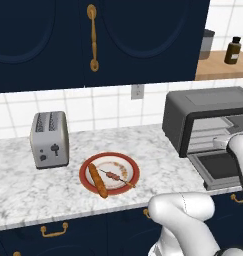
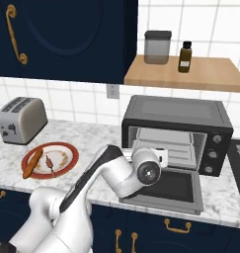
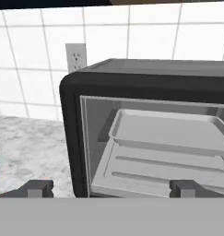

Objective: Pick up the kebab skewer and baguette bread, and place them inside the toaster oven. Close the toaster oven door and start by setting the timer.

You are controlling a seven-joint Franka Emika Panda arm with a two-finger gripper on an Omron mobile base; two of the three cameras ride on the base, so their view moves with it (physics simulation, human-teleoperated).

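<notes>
The kebab skewer (image 1: 114, 177) and baguette bread (image 1: 97, 180) are lying on the red plate (image 1: 86, 168), left of the toaster oven (image 2: 177, 133). Its door (image 2: 167, 187) is hanging open; swinging leftward risks clipping it. The gripper (image 3: 111, 188) is facing the cavity, jaws spread, holding nothing.

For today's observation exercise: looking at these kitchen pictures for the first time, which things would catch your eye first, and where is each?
The dark grey toaster oven stands at the right of the marble counter, its door dropped open with a tray inside. To its left, a red-rimmed plate holds the baguette bread and kebab skewer beside a silver toaster. The end effector, open and empty, faces the oven's mouth.
</notes>
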